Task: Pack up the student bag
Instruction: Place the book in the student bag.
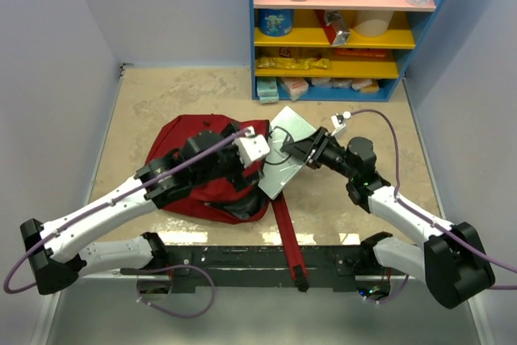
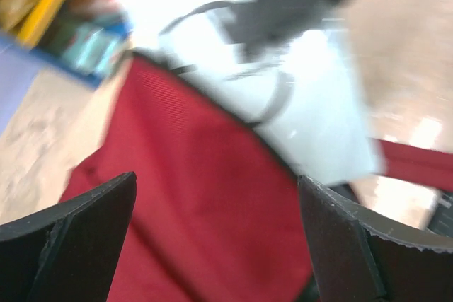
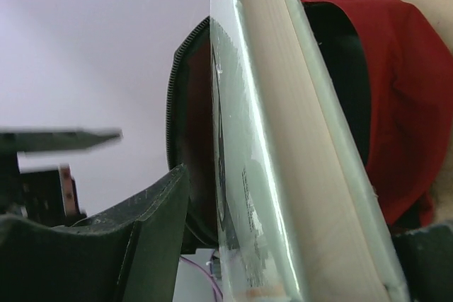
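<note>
The student bag (image 1: 198, 187), a dark-red backpack, lies on the table with its dark-lined mouth facing right. Its long red strap (image 1: 288, 240) runs toward the near edge. My right gripper (image 1: 300, 151) is shut on a pale, thick book (image 1: 284, 145), held tilted at the bag's mouth. In the right wrist view the book (image 3: 297, 139) stands edge-on between my fingers (image 3: 141, 245), with the zipper rim (image 3: 172, 104) and red fabric (image 3: 400, 97) behind it. My left gripper (image 1: 246, 169) hovers over the bag, open. Only red fabric (image 2: 205, 196) shows between its fingers (image 2: 78, 238), and the book (image 2: 311, 118) lies beyond.
A blue and yellow shelf unit (image 1: 331, 34) with packets, a cup and bottles stands at the back right. Grey walls close in the left and right sides. A black rail (image 1: 242, 260) runs along the near edge between the arm bases.
</note>
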Available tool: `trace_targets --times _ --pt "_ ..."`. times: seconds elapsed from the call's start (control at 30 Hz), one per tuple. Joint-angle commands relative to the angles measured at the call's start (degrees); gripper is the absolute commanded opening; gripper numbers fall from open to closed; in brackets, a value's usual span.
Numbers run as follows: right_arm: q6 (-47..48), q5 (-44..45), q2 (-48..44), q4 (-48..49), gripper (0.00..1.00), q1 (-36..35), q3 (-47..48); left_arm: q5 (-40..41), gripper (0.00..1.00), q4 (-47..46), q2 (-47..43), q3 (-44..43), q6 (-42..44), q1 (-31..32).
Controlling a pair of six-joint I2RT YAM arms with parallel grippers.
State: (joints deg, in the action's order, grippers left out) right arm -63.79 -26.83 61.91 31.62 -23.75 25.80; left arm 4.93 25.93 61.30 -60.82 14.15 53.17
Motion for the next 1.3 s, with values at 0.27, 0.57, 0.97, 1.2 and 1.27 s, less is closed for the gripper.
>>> trace_targets --times 0.27,0.57,0.97,1.2,1.27 --pt "-4.85 -0.68 3.30 7.23 0.00 -2.62 13.40 8.16 1.00 -2.64 -2.50 8.52 8.25 11.60" --pt "-5.20 -2.17 6.91 7.14 0.00 -2.97 16.21 21.43 1.00 -9.58 -3.20 19.13 18.42 14.68" --pt "-6.43 -2.88 9.02 10.21 0.00 -3.59 16.48 27.95 1.00 -14.95 -4.26 20.39 19.44 9.16" --pt "-6.35 -3.14 7.88 9.96 0.00 -3.68 15.25 22.85 0.90 -10.82 -5.22 16.78 13.62 3.44" --pt "-6.35 -3.14 7.70 9.96 0.00 -3.76 14.89 22.23 0.57 -10.73 -5.31 16.87 14.32 2.56"
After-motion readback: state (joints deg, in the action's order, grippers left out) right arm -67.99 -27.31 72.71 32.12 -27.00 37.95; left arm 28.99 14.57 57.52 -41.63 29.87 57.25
